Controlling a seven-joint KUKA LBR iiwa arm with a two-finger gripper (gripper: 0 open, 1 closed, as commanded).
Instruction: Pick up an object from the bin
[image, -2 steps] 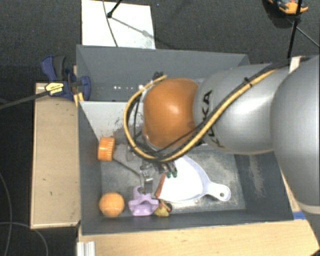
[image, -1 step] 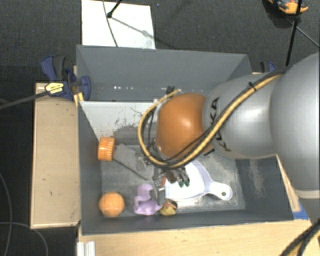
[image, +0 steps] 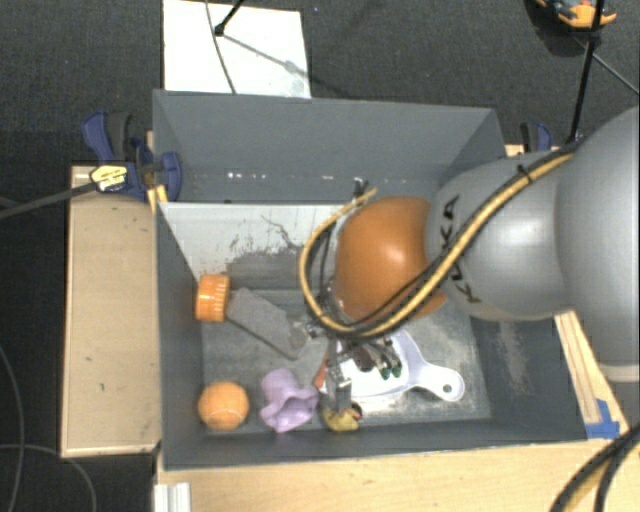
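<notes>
Six loose items were logged in the grey bin (image: 180, 360), left to right: orange cap (image: 212, 298) by the left wall; orange ball (image: 223, 405) at front left; grey block (image: 262, 318); purple crumpled piece (image: 288, 400); small yellow-brown lump (image: 342, 419) against the front wall; white handled piece (image: 432, 380). Handling advice: lower straight, straddle the lump alone, and stay clear of the purple piece and the wall. The lump lay directly beneath the jaws, just right of the purple piece. Whether the jaws were spread or pressed together could not be told.
</notes>
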